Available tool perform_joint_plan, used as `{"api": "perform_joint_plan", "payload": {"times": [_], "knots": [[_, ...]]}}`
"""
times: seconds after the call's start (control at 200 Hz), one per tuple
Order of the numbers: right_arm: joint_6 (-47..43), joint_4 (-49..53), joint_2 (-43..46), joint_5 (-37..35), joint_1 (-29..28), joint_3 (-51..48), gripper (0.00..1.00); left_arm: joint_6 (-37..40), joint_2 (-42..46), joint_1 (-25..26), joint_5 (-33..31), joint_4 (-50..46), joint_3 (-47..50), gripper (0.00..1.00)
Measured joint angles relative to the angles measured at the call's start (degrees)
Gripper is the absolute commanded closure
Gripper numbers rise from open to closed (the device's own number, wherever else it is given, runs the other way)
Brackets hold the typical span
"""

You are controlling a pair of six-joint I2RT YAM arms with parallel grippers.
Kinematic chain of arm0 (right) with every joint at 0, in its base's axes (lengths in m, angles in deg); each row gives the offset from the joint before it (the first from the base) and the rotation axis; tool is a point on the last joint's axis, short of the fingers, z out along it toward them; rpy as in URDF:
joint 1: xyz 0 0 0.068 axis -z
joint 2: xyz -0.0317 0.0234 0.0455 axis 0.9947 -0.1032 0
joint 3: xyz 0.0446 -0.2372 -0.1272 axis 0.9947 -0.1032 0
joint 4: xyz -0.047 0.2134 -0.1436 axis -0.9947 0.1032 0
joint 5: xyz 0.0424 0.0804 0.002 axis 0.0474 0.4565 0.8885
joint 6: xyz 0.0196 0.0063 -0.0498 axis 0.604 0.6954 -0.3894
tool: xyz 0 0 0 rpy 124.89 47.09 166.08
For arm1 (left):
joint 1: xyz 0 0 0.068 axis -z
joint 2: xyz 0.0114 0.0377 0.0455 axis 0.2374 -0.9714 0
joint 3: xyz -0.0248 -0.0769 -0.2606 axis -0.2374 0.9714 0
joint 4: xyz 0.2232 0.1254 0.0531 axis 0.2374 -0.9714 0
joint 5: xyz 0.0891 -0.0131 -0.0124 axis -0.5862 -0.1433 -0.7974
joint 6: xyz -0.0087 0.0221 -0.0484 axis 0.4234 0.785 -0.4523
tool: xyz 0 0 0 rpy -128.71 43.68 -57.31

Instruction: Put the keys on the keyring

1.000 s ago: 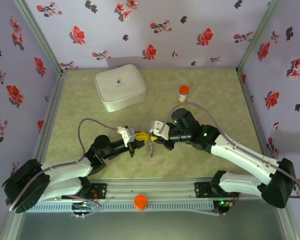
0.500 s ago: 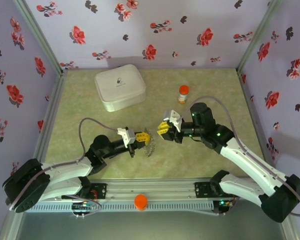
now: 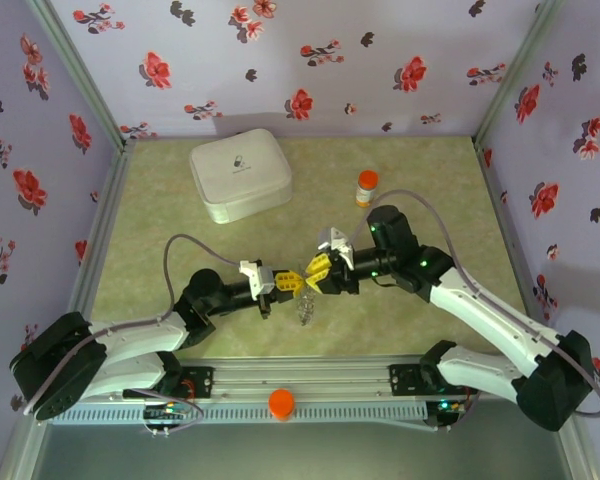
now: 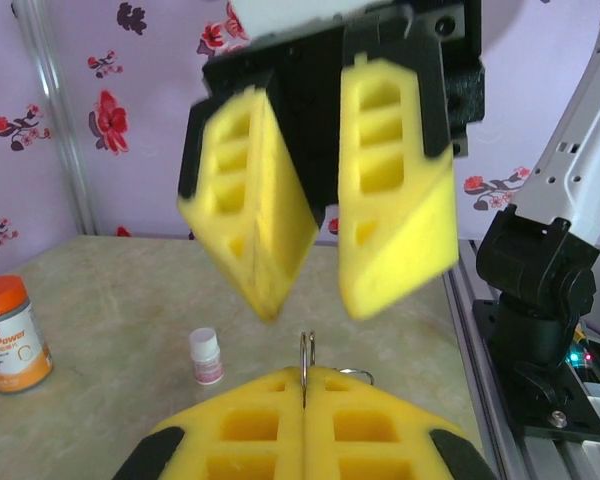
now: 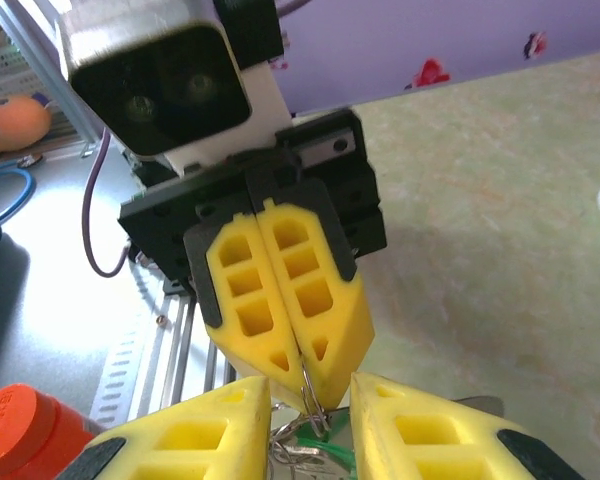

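grey metal keyring (image 5: 309,388) is pinched edge-on in the closed left jaws, hanging clear of the surface (image 3: 160,200). the right jaws, empty and part open, meet them tip to tip, the loop sitting straight ahead in their gap.

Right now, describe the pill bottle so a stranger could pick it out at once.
Find the big white square case at the back left of the green table. To its right, the pill bottle stands upright on its own. Its orange cap sets it apart from the all-white case.
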Motion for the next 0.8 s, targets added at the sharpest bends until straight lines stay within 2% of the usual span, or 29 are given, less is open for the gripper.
{"api": "perform_joint_plan", "payload": {"times": [0.13,0.335,0.37,0.405,0.485,0.8], "knots": [[-1.2,1.6,-1.5,-0.5,-0.8,0.0,0.82,0.0,-0.1,0.0,0.4,0.5,0.0,1.00],[-2.3,2.5,-1.8,-0.9,-0.8,0.4,1.00,-0.2,0.0,0.0,0.8,0.6,0.0,1.00],[-2.4,2.6,-1.8,-1.0,-0.8,0.5,1.00,-0.2,-0.1,0.0,0.8,0.7,0.0,0.84],[-2.3,2.6,-1.8,-1.1,-0.8,0.5,1.00,-0.3,0.0,0.0,0.8,0.6,0.0,0.74],[-2.6,3.6,-1.8,-2.2,-0.8,1.1,1.00,-0.2,0.5,0.2,0.5,-0.3,-0.1,0.69],[-12.8,20.5,-4.2,-16.6,-7.0,13.7,1.00,6.6,12.3,0.3,-4.1,-29.4,-9.5,0.74]]}}
